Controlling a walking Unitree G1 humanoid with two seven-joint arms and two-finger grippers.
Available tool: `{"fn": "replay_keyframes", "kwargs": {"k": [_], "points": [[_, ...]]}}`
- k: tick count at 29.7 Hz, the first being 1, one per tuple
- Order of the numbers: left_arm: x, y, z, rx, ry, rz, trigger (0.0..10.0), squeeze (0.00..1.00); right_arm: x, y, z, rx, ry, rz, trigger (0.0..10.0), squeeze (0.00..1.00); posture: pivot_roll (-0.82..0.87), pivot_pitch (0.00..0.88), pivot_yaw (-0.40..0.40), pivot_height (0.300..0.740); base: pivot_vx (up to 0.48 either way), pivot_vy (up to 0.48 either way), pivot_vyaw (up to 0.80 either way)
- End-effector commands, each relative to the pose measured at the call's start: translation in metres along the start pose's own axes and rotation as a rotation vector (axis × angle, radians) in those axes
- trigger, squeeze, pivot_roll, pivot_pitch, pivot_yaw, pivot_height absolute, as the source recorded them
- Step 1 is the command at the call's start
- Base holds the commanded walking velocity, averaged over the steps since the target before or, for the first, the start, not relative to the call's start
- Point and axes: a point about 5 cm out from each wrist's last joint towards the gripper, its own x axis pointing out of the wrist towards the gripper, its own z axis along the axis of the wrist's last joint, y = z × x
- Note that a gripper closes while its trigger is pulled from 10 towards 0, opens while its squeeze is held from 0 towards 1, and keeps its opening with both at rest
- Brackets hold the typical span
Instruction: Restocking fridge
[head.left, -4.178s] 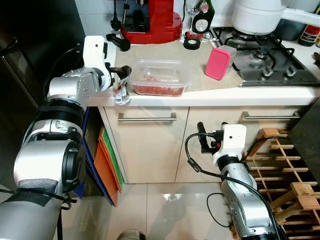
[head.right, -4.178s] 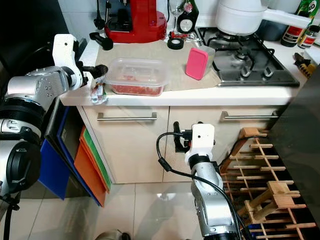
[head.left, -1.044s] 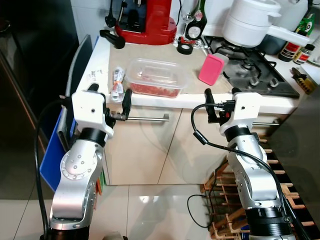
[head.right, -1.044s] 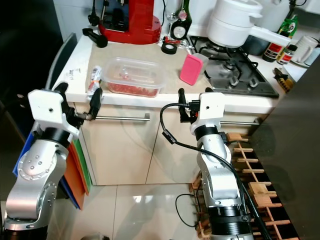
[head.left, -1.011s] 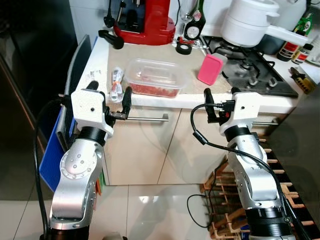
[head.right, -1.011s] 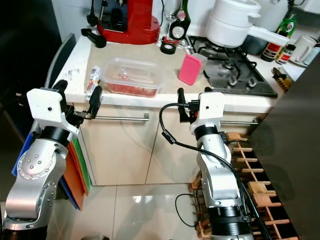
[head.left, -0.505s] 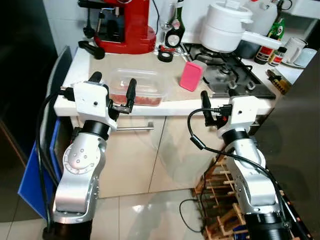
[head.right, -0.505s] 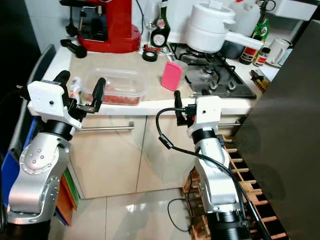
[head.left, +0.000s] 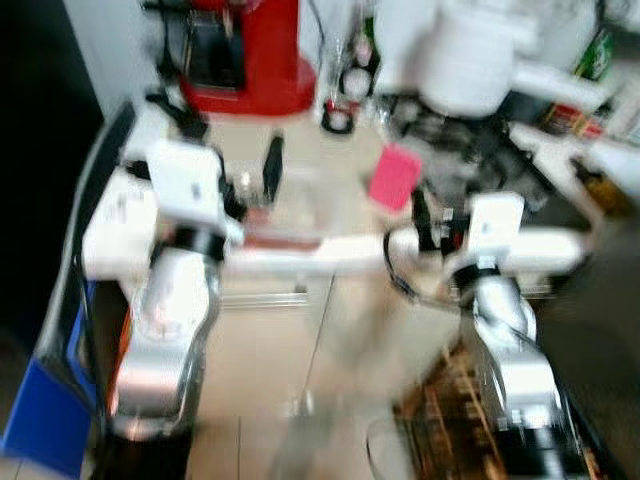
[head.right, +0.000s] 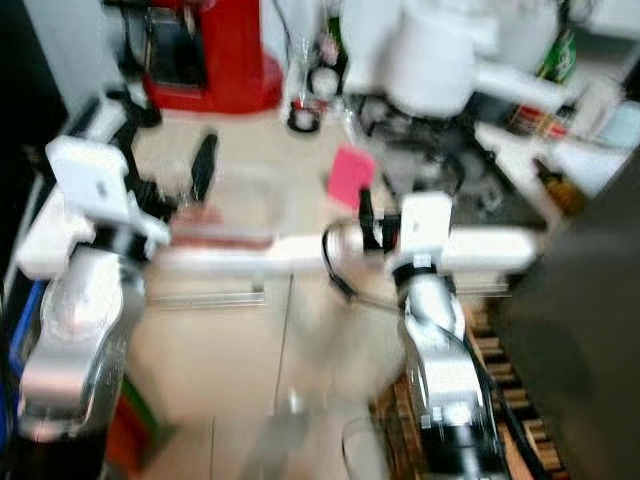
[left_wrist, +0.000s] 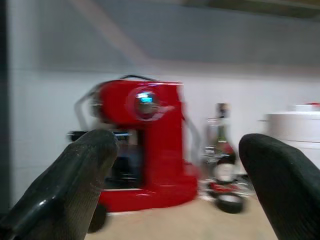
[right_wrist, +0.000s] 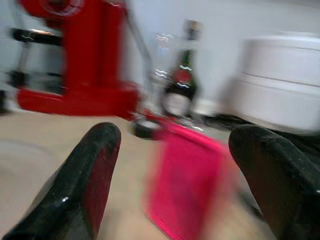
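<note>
A coffee machine (head.left: 243, 62) stands behind the food container (head.left: 290, 215), left of the pot (head.left: 468, 62).

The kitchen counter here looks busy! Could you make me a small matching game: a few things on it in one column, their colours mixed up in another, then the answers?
Things:
1. coffee machine
2. pot on the stove
3. small upright container
4. left gripper, its fingers spread open

Colours:
A. pink
B. black
C. red
D. white

Pairs: 1-C, 2-D, 3-A, 4-B
</note>
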Motion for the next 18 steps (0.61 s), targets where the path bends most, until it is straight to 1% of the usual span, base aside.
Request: {"fn": "replay_keyframes", "kwargs": {"k": [1,3,4,5,6,7,8,10,11,12,13,14,15,16,17,18], "points": [[0.003,0.002,-0.003,-0.003,0.042,0.008,10.0,0.00,-0.002,0.002,0.002,-0.008,-0.013,0.012,10.0,0.00,0.10,0.000,-0.102,0.740,0.000,0.000,0.00],[0.013,0.009,0.004,0.003,0.029,-0.002,10.0,0.00,-0.003,0.003,0.003,-0.008,-0.018,0.015,10.0,0.00,0.10,0.000,-0.104,0.740,0.000,0.000,0.00],[0.020,0.014,0.010,-0.012,0.015,-0.008,10.0,0.00,-0.004,0.003,0.004,-0.008,-0.020,0.017,10.0,0.00,0.09,0.000,-0.104,0.740,0.000,0.000,0.00],[0.020,0.014,0.010,-0.012,0.015,-0.008,10.0,0.00,-0.004,0.003,0.004,-0.008,-0.020,0.017,10.0,0.00,0.09,0.000,-0.104,0.740,0.000,0.000,0.00],[0.023,0.017,0.014,-0.025,0.006,-0.011,10.0,0.00,-0.005,0.003,0.004,-0.008,-0.022,0.018,10.0,0.00,0.09,0.000,-0.102,0.740,0.000,0.000,0.00],[0.032,0.025,0.019,-0.052,0.003,-0.021,10.0,0.00,-0.007,0.003,0.004,-0.008,-0.023,0.019,10.0,0.00,0.08,0.000,-0.095,0.740,0.000,0.000,0.00],[0.032,0.025,0.019,-0.052,0.003,-0.021,10.0,0.00,-0.007,0.003,0.004,-0.008,-0.023,0.019,10.0,0.00,0.08,0.000,-0.095,0.740,0.000,0.000,0.00],[0.047,0.042,0.028,-0.108,0.032,-0.026,10.0,0.00,-0.011,0.003,0.004,-0.009,-0.022,0.018,10.0,0.00,0.07,0.000,-0.082,0.740,0.000,0.000,0.00],[0.058,0.055,0.028,-0.186,0.124,-0.081,10.0,0.00,-0.014,0.003,0.004,-0.007,-0.021,0.010,10.0,0.00,0.07,0.000,-0.074,0.740,0.000,0.000,0.00],[0.058,0.055,0.028,-0.186,0.124,-0.081,10.0,0.00,-0.014,0.003,0.004,-0.007,-0.021,0.010,10.0,0.00,0.07,0.000,-0.074,0.740,0.000,0.000,0.00],[0.063,0.065,0.023,-0.247,0.189,-0.075,10.0,0.00,-0.015,0.003,0.004,-0.003,-0.019,0.005,10.0,0.00,0.07,0.000,-0.067,0.740,0.000,0.000,0.00],[0.065,0.074,0.017,-0.290,0.258,-0.075,10.0,0.00,-0.017,0.004,0.004,0.002,-0.017,0.002,10.0,0.00,0.06,0.000,-0.057,0.740,0.000,0.000,0.00],[0.065,0.074,0.017,-0.290,0.258,-0.075,10.0,0.00,-0.017,0.004,0.004,0.002,-0.017,0.002,10.0,0.00,0.06,0.000,-0.057,0.740,0.000,0.000,0.00],[0.067,0.084,0.011,-0.306,0.310,-0.051,10.0,0.00,-0.019,0.005,0.004,0.006,-0.014,0.001,10.0,0.00,0.06,0.000,-0.051,0.740,0.000,0.000,0.00],[0.068,0.093,0.003,-0.345,0.383,-0.047,10.0,0.00,-0.021,0.006,0.003,0.015,-0.008,0.001,10.0,0.00,0.06,0.000,-0.042,0.740,0.000,0.000,0.00],[0.068,0.100,-0.002,-0.359,0.426,-0.037,10.0,0.00,-0.023,0.008,0.002,0.023,-0.003,0.000,10.0,0.00,0.06,0.000,-0.036,0.740,0.000,0.000,0.00]]}}
